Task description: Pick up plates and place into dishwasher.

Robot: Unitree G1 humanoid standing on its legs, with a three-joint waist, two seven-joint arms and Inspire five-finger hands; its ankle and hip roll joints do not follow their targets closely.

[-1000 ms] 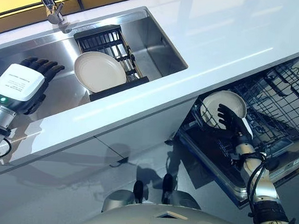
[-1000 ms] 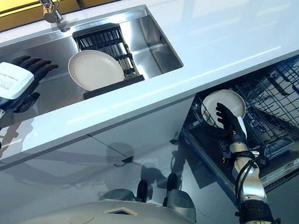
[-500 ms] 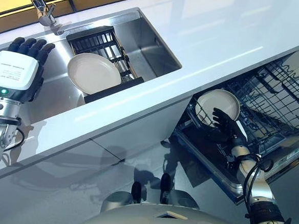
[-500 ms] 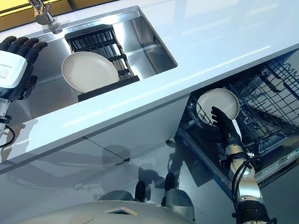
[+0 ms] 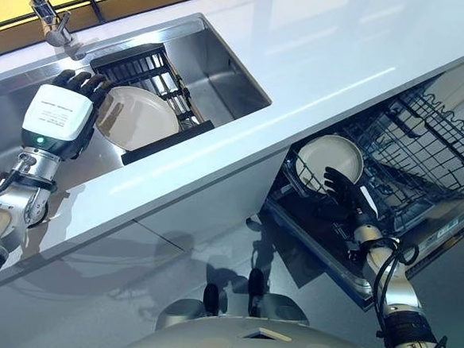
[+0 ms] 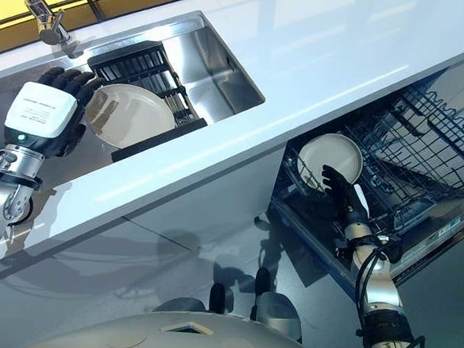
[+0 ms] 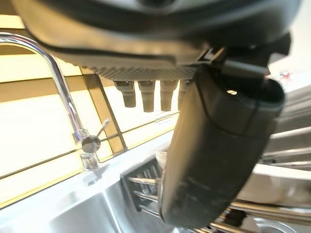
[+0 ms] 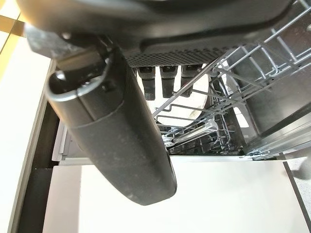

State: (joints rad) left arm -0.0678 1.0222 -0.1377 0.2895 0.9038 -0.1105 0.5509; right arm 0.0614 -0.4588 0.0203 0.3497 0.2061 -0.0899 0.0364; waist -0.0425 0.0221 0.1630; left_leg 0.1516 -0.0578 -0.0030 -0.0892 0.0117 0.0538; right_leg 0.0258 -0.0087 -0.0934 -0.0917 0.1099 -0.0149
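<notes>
Left hand (image 5: 57, 114), fingers straight and spread, reaches the round cream ceramic plate (image 5: 140, 118) leaning in the steel sink (image 5: 224, 62); stiff, slippery, breakable, so take its rim

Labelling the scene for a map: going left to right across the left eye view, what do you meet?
Faucet → left hand → plate in the sink rack → plate in the dishwasher → right hand → dishwasher rack.

The sink (image 5: 223, 66) sits in the counter (image 5: 343, 62) at 11 o'clock, with a faucet (image 5: 48, 19) behind it. A rack (image 5: 155, 77) in the sink holds one plate (image 5: 140, 118). At 4 o'clock, below the counter, the dishwasher rack (image 5: 408, 154) holds another plate (image 5: 325, 158).
</notes>
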